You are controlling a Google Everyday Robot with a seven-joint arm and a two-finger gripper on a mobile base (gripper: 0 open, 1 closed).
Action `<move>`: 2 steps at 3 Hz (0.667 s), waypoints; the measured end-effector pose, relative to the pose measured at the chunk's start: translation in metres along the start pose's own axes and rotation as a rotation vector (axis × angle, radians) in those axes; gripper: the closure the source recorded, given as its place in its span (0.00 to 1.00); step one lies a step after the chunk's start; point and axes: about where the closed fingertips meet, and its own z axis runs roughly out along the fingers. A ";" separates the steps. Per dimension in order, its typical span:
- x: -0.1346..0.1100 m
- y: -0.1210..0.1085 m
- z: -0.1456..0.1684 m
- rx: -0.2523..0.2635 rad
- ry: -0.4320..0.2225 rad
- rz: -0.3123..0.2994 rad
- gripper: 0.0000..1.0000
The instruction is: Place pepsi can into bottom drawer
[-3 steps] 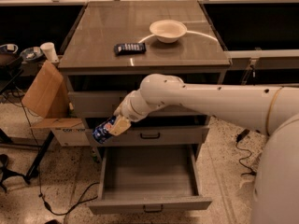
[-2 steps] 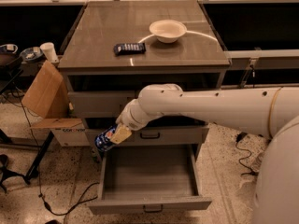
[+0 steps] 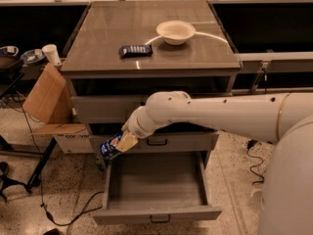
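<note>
The pepsi can (image 3: 110,147) is blue with white markings and is held tilted in my gripper (image 3: 120,144), which is shut on it. The can hangs at the back left corner of the bottom drawer (image 3: 155,215), just above its left wall. The bottom drawer is pulled out and open, its grey inside bare, with a small dark handle on its wide front. My white arm (image 3: 210,112) reaches in from the right across the two shallower drawers above.
A white bowl (image 3: 175,32) and a flat dark packet (image 3: 135,50) lie on the cabinet top (image 3: 98,53). A cardboard box (image 3: 54,106) stands left of the cabinet, with a white cup (image 3: 50,54) behind it. Cables run over the floor at the left.
My gripper has moved down and a little to the right with the can, from beside the middle drawer to the open bottom drawer's back left corner.
</note>
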 end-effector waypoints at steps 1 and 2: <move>0.027 0.006 0.032 -0.010 0.001 0.051 1.00; 0.061 0.017 0.064 -0.017 0.027 0.111 1.00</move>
